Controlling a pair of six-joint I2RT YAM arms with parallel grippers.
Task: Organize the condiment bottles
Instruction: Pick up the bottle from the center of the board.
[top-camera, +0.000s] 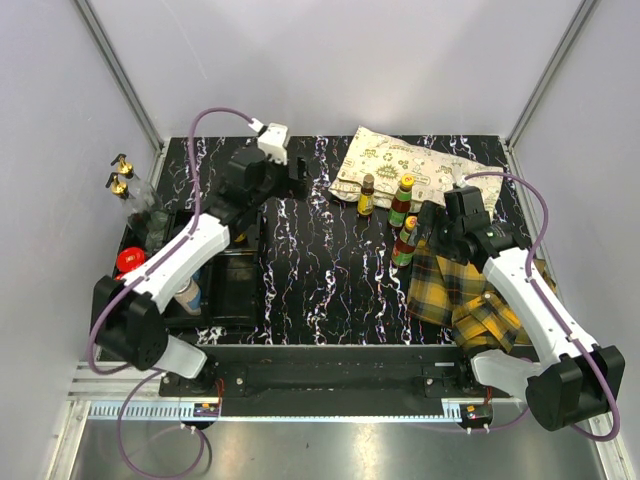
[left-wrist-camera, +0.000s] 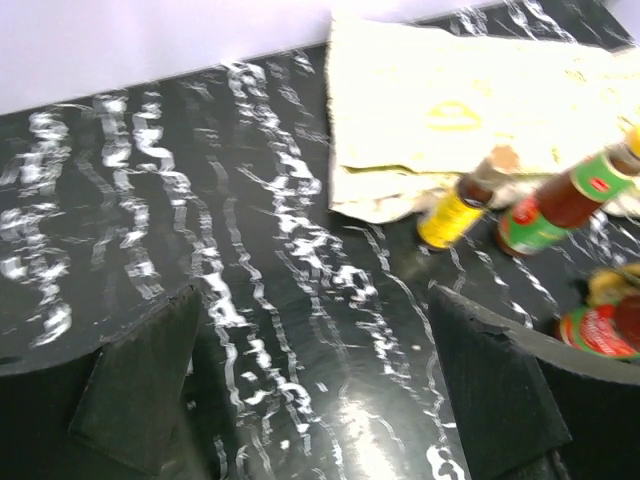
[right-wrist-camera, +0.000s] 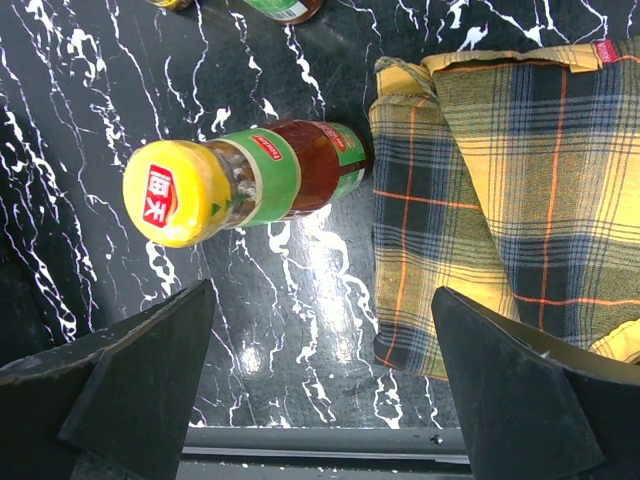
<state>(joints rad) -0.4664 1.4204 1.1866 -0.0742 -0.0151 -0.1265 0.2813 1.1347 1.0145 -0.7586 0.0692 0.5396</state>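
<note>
Three condiment bottles stand mid-table: a small brown one with a yellow label (top-camera: 366, 196) (left-wrist-camera: 455, 208) and two red sauce bottles with green labels and yellow caps (top-camera: 402, 200) (top-camera: 405, 240). My left gripper (top-camera: 296, 176) (left-wrist-camera: 320, 400) hangs open over bare table to their left, with nothing between its fingers. My right gripper (top-camera: 432, 222) (right-wrist-camera: 320, 390) is open too, just right of the nearer sauce bottle (right-wrist-camera: 250, 180), which lies beyond its fingertips, not between them. At the left are gold-capped clear bottles (top-camera: 124, 182), a red-lidded jar (top-camera: 130, 262) and a blue-white shaker (top-camera: 187, 295).
A black compartment tray (top-camera: 236, 296) sits at the left under my left arm. A printed cream cloth bag (top-camera: 405, 165) (left-wrist-camera: 470, 110) lies behind the three bottles. A yellow plaid cloth (top-camera: 465, 295) (right-wrist-camera: 510, 190) lies at the right, under my right arm.
</note>
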